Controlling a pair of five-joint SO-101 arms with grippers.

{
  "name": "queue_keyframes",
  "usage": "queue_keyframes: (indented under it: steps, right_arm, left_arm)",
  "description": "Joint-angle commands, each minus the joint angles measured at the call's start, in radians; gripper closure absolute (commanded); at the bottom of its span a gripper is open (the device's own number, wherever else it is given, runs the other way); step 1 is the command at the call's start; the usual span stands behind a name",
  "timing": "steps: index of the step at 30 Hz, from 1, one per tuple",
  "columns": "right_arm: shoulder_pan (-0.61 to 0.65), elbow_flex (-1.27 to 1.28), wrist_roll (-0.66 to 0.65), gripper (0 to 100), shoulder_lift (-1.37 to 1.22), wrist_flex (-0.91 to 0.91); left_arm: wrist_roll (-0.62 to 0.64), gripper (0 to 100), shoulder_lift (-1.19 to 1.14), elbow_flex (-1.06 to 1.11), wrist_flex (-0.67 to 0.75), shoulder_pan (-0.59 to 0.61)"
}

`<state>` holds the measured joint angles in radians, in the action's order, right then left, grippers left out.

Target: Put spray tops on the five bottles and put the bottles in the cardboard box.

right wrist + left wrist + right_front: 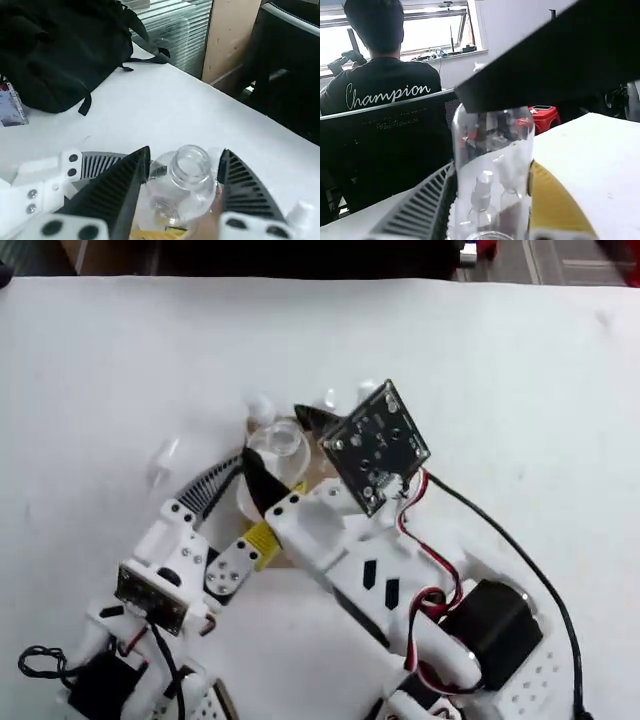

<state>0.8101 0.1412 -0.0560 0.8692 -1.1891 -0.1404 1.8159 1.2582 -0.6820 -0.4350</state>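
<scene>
You have one clear plastic bottle (275, 445) standing upright, round-shouldered and see-through, its neck open with no spray top on it. The left pincer (490, 210) grips it by the body, one finger on each side. Just beyond that bottle, clear bottles with small white spray tops (262, 405) on them stand close together. Another small clear piece (163, 460) lies near the bottle, apart from the tops; you can't tell what it is. A patch of brown cardboard box (318, 473) shows right beside the bottle, mostly hidden.
</scene>
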Motion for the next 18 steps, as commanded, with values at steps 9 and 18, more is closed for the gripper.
queue_keyframes:
  steps: [9, 18]
  right_arm:
    - [-0.008, -0.021, 0.006, 99.0, -0.004, 0.002]
    - [-0.030, -0.020, 0.006, 98.2, -0.007, 0.015]
  left_arm:
    - [0.009, 87, 0.005, -0.003, 0.028, -0.002]
    - [0.018, 75, 0.005, -0.021, -0.043, -0.013]
